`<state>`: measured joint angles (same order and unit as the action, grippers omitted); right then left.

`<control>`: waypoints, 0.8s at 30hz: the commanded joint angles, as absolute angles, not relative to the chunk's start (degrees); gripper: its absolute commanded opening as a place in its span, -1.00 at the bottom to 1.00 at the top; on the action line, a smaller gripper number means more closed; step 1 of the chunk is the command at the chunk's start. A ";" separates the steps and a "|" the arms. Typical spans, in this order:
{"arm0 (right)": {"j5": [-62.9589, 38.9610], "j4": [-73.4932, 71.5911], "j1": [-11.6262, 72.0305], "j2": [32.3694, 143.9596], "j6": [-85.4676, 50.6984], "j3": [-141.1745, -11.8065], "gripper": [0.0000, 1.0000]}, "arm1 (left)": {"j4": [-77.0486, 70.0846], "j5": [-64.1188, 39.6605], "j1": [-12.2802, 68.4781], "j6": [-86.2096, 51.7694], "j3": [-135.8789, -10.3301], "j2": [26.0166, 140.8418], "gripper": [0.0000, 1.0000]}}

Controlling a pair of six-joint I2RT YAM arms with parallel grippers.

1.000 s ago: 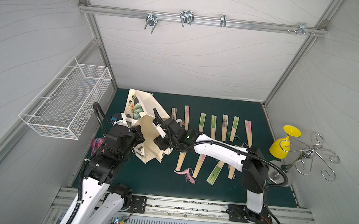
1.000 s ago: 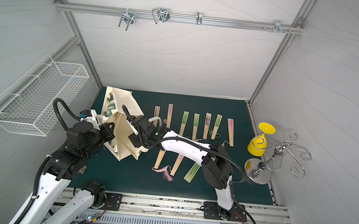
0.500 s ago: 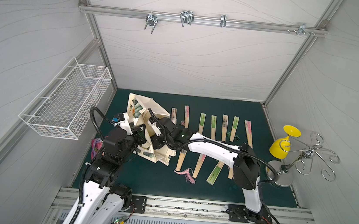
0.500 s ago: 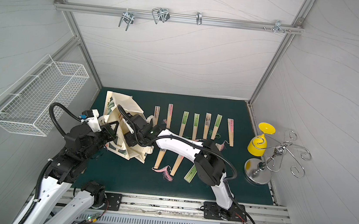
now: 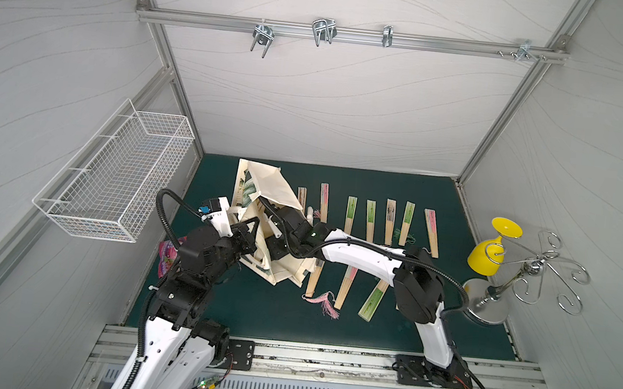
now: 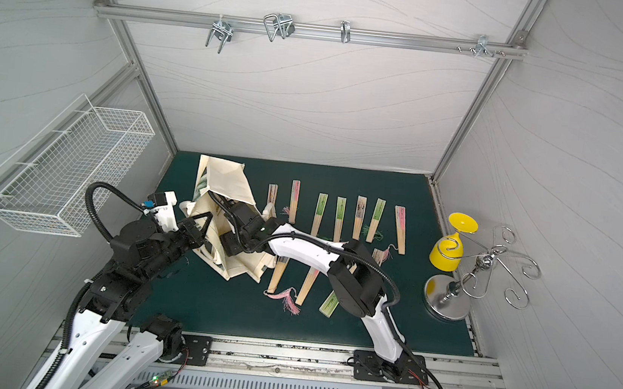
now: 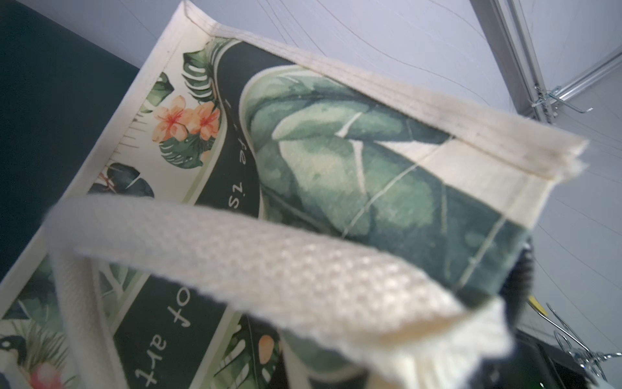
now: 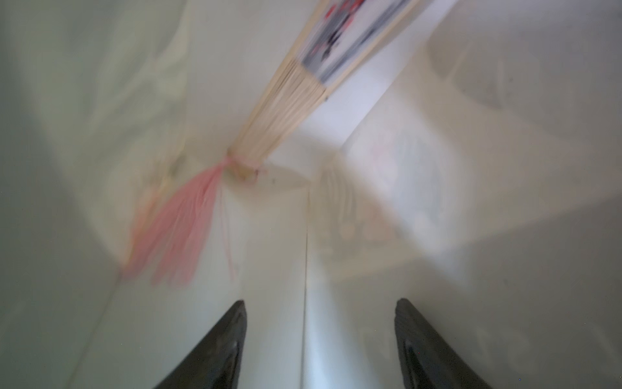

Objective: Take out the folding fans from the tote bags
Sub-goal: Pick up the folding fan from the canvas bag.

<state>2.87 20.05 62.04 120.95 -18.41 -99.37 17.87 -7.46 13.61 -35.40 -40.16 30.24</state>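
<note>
Left gripper: closed tight; by the look of it pinching the tote bag at its handle, mouth held up.
Right gripper: jaws apart, empty, inside the bag.
Folding fan: deep in the bag, ahead of the right gripper, pink tassel end nearest, long axis slanting away.
Other fans: out on the green surface.
Nearer arm: right.

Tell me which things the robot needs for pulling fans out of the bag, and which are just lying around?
For the job:
- bag
- fans laid on the mat
- fan inside the bag
- left gripper, holding the bag
- right gripper, open inside the bag

Just lying about:
- wire basket
- yellow cup
- metal stand
- pink packet
- hooks
</note>
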 commanded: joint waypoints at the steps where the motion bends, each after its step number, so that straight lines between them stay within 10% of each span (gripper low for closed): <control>1: 1.32 20.36 58.93 121.57 -22.34 -101.58 0.46 | 7.92 -15.23 13.63 -31.41 -40.49 27.75 -1.00; 24: 4.64 -4.64 53.56 107.58 -23.48 -84.54 0.58 | -11.02 -45.61 13.62 -26.98 -33.06 19.97 -1.00</control>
